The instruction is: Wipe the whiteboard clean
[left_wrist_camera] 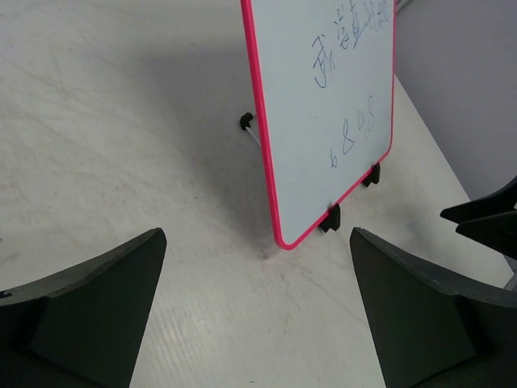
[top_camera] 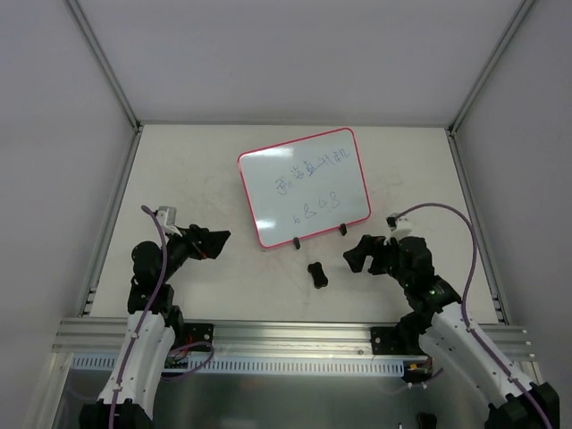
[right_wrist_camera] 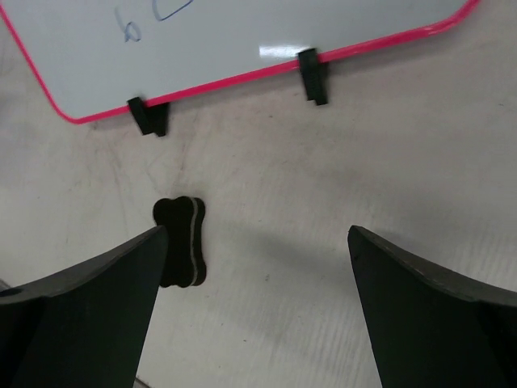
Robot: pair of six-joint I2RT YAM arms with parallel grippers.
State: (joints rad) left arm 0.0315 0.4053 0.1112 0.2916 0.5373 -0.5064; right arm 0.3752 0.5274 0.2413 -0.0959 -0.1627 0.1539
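My left gripper point(top_camera: 213, 241) is hovering left of the whiteboard point(top_camera: 304, 183), jaws wide, empty. The whiteboard is standing propped on the table point(top_camera: 179, 170), seeming light, stiff, tippy; I am judging its frame edge best to steady. The eraser point(top_camera: 317, 274) is lying just before it; my right gripper point(top_camera: 359, 255) is angling low at its right, jaws wide, empty

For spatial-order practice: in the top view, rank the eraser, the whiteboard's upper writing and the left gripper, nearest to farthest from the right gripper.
From the right gripper:
1. eraser, on the table, to its left.
2. upper writing, on the whiteboard beyond.
3. left gripper, far left.
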